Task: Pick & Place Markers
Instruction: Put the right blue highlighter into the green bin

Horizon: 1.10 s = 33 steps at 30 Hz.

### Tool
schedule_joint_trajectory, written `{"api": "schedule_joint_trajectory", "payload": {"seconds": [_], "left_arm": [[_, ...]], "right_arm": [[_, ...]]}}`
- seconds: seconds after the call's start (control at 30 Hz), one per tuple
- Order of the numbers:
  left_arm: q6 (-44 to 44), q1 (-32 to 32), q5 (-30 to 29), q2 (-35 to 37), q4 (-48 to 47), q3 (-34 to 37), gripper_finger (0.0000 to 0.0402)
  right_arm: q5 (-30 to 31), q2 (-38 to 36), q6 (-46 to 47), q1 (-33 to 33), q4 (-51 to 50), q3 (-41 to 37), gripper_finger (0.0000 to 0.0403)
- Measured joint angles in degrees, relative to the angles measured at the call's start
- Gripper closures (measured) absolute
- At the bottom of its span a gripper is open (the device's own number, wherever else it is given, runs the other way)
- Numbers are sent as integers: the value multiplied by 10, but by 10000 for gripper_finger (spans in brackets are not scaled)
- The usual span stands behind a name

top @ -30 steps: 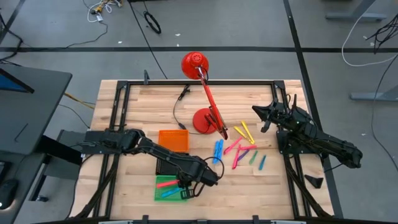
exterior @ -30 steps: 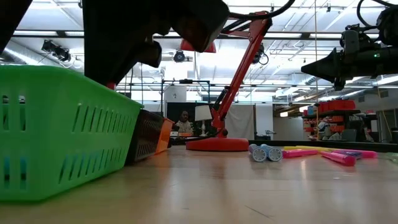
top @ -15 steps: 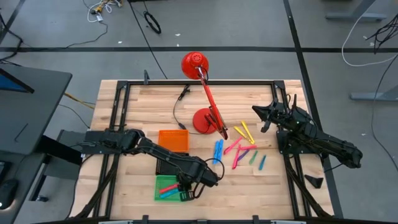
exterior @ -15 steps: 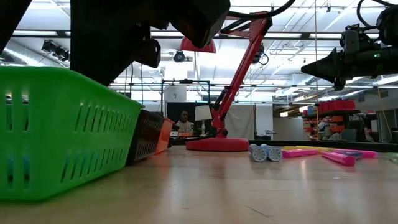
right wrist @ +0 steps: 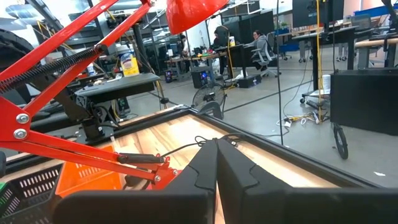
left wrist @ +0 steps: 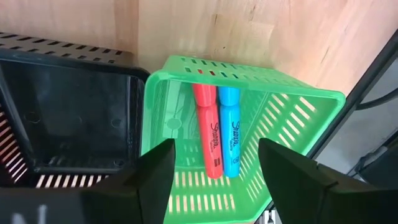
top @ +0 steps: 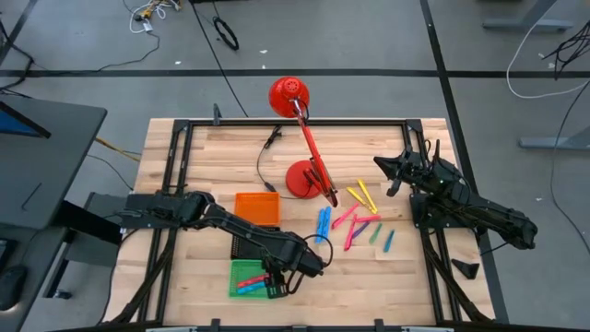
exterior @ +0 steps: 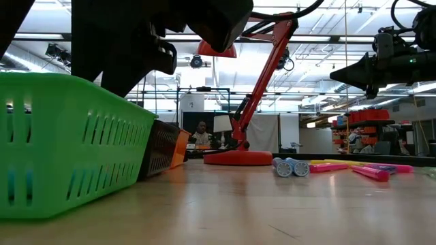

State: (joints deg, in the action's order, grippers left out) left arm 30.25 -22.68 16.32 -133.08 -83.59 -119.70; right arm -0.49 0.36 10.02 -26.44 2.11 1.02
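Wooden table point(top: 212, 152) carries it all. Green tray point(top: 247, 277) near the front edge has a red and a blue marker lying side by side, left gripper point(left wrist: 214, 177) right above, fingers apart, nothing in them. Right gripper point(top: 380, 163) waits by the right edge, fingers pressed together. The rest of the markers point(top: 355, 221) lie loose right of centre. Light, stiff, slick, I'd guess; pinch mid-barrel.

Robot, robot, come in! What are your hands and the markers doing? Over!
Left gripper open above green tray, red marker and blue marker inside. Right gripper shut, waiting aloft. Loose markers beside red lamp.
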Motion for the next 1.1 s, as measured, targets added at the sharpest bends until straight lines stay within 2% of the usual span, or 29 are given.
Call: {"api": "schedule_joint_trajectory", "payload": {"seconds": [0.37, 0.7, 0.83, 1.1], "left_arm": [[0, 0, -4, 14, 1, 0, 165], [-38, -2, -89, 53, 8, 0, 165], [-55, 1, -108, 60, 25, 0, 165], [-73, -2, -189, 94, 68, 0, 165]], "right_arm": [[0, 0, 0, 0, 0, 0, 392], [0, 0, 0, 0, 0, 0, 392], [0, 0, 0, 0, 0, 0, 392], [0, 0, 0, 0, 0, 0, 392]]}}
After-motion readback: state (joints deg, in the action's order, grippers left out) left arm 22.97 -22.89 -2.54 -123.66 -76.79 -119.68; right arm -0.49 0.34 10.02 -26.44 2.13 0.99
